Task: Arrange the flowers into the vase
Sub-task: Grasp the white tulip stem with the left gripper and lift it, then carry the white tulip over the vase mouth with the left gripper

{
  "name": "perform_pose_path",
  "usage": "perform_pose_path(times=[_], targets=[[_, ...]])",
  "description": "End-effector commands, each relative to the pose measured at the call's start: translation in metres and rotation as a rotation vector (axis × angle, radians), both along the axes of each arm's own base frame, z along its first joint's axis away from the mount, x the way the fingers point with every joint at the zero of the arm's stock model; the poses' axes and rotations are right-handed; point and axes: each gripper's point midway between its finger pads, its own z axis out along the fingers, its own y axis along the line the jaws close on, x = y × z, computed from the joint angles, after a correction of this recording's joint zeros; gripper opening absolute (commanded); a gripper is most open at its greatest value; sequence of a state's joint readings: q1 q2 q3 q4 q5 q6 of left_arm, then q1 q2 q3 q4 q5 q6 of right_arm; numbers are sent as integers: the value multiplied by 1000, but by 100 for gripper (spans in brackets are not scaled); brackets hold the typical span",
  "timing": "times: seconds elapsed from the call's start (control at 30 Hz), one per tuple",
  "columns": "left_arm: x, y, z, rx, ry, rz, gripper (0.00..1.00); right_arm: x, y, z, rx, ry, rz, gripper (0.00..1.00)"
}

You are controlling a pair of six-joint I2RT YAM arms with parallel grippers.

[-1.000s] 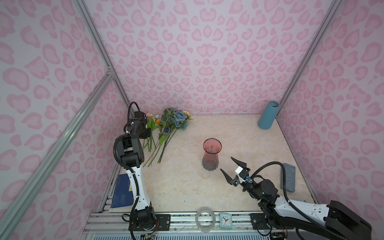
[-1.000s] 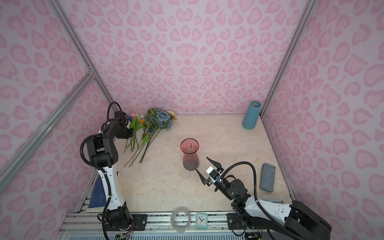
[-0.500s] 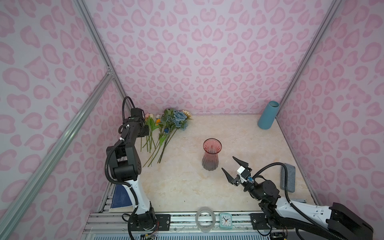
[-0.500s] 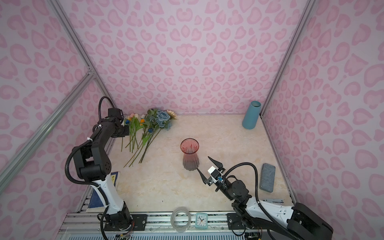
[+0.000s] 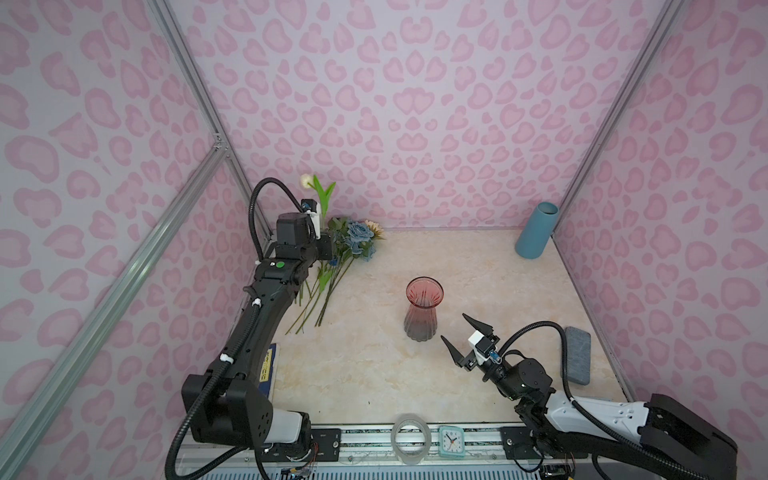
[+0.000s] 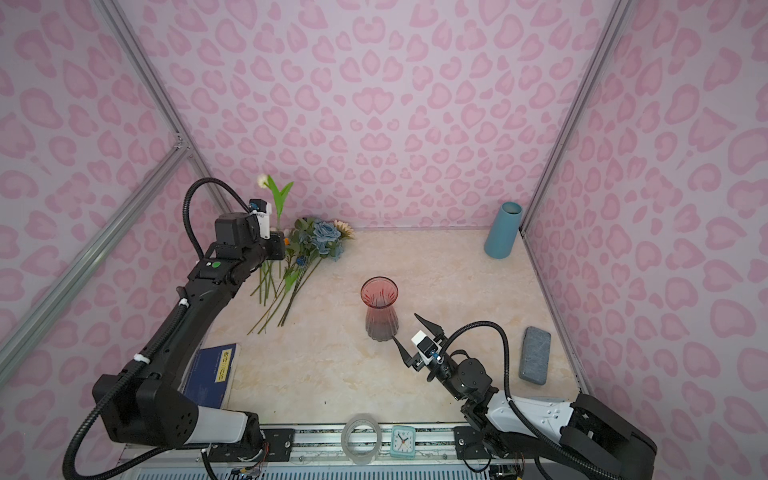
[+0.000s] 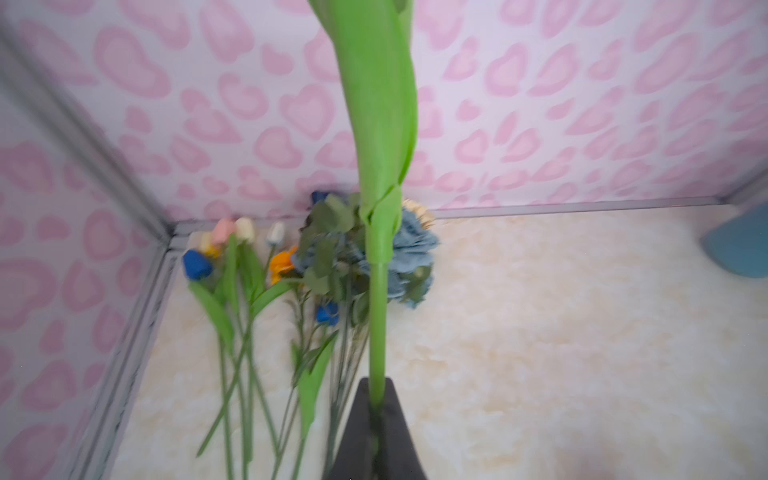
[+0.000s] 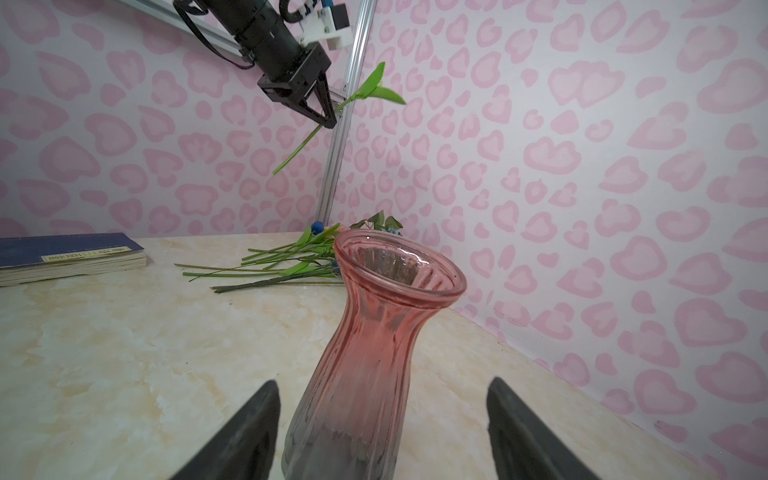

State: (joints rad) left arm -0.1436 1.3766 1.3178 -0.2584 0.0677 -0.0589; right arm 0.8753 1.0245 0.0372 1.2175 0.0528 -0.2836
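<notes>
White tulip (image 7: 377, 316) between left fingers (image 7: 356, 434)

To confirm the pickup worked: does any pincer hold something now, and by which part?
The left pincer grips the white tulip by its green stem, below the leaves. The right pincer is open and holds nothing.

I see the right gripper (image 8: 382, 382), jaws spread wide either side of the pink vase (image 8: 374, 332). Behind the vase, loose flowers (image 8: 291, 266) and a blue book (image 8: 70, 255) lie on the surface (image 8: 124, 353); higher up behind the vase, the left gripper (image 8: 327, 118) pinches a leafy green stem (image 8: 299, 149).
</notes>
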Motion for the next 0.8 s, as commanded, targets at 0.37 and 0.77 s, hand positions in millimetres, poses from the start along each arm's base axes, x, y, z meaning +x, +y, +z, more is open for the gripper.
perform_pose_path(times=[0.37, 0.77], targets=[[-85, -163, 87, -185, -537, -600, 3, 4, -2, 7, 45, -21, -25, 78], [-143, -220, 72, -213, -648, -865, 3, 6, -1, 3, 29, -16, -33, 79]])
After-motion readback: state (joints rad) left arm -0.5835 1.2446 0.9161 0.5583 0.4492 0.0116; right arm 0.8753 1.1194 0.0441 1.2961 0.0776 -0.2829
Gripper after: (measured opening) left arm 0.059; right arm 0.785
